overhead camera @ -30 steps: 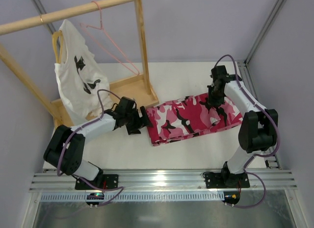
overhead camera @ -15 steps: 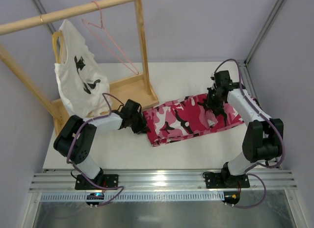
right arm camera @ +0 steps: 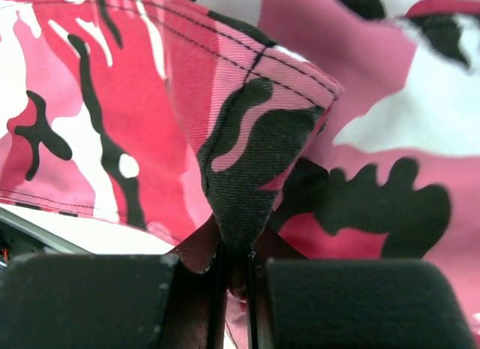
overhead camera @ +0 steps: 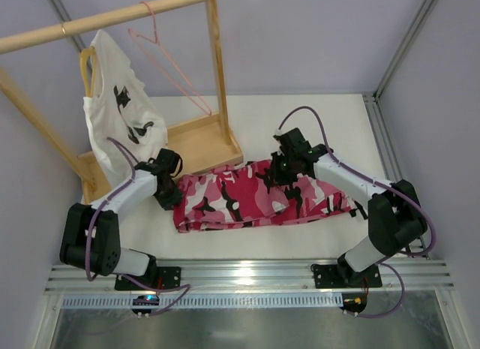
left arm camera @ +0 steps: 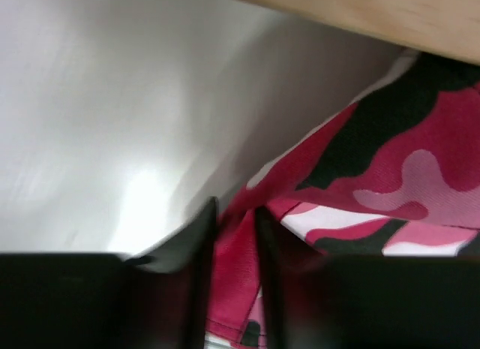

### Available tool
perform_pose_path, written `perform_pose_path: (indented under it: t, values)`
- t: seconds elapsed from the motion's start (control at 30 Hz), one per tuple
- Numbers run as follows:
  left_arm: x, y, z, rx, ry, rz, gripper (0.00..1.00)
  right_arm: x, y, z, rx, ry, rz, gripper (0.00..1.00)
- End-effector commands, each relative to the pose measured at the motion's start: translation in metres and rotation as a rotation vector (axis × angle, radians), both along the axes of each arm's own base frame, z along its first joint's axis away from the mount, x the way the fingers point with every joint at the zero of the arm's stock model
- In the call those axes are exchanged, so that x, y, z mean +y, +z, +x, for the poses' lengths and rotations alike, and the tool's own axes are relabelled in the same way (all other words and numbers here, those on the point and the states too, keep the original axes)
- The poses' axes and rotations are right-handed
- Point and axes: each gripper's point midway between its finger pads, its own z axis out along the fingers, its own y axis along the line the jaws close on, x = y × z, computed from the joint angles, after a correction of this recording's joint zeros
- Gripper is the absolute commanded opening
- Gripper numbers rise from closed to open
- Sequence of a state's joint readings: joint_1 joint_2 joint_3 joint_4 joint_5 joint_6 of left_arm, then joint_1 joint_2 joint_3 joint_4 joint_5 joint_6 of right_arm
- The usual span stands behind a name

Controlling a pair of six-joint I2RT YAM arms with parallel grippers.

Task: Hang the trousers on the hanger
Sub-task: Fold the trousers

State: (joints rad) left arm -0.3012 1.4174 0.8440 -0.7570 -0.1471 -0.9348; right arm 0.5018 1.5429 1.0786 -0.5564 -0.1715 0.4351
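Note:
The pink camouflage trousers [overhead camera: 247, 195] lie folded across the middle of the white table. My left gripper [overhead camera: 174, 195] is shut on the trousers' left end; the left wrist view shows red cloth [left arm camera: 234, 281] pinched between my fingers. My right gripper [overhead camera: 279, 171] is shut on the trousers' upper edge, and the right wrist view shows a raised fold of cloth [right arm camera: 247, 169] held in the jaws. The thin pale-pink wire hanger [overhead camera: 169, 64] hangs by its hook from the wooden rail [overhead camera: 105, 19] at the back left, apart from both grippers.
A wooden rack with a base board [overhead camera: 202, 139] stands at the back left. A white T-shirt with black print [overhead camera: 120, 124] hangs on a yellow hanger [overhead camera: 86, 64] from the same rail. Metal frame posts run along the right side.
Both grippers closed on the trousers and dragged them left across the table. The right arm stretched out to the left, and the left arm pulled back toward the rack base.

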Motion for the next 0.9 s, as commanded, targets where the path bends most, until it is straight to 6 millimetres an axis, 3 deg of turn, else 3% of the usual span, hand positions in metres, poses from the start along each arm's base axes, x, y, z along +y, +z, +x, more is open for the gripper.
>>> perform_pose_path:
  t: [0.0,0.07,0.2,0.33,0.53,0.87]
  values:
    - [0.042,0.005,-0.026,0.063,0.028,0.153,0.37,0.024,0.017,0.020,-0.059,-0.034,0.028,0.04]
    - [0.041,0.021,-0.021,0.019,0.022,0.147,0.53,0.019,0.017,0.022,-0.058,-0.038,-0.008,0.04]
    - [0.030,0.062,-0.002,-0.118,-0.036,0.095,0.62,-0.009,0.038,0.018,-0.059,-0.023,-0.149,0.04]
    - [-0.001,0.089,0.010,-0.204,-0.138,-0.037,0.66,-0.041,0.065,0.013,-0.079,-0.061,-0.226,0.04]
    - [-0.039,0.087,0.019,-0.226,-0.235,-0.207,0.69,-0.080,0.084,-0.001,-0.077,-0.117,-0.283,0.04]
    - [-0.067,0.080,0.025,-0.232,-0.313,-0.279,0.71,-0.142,0.110,-0.010,-0.062,-0.225,-0.370,0.04]
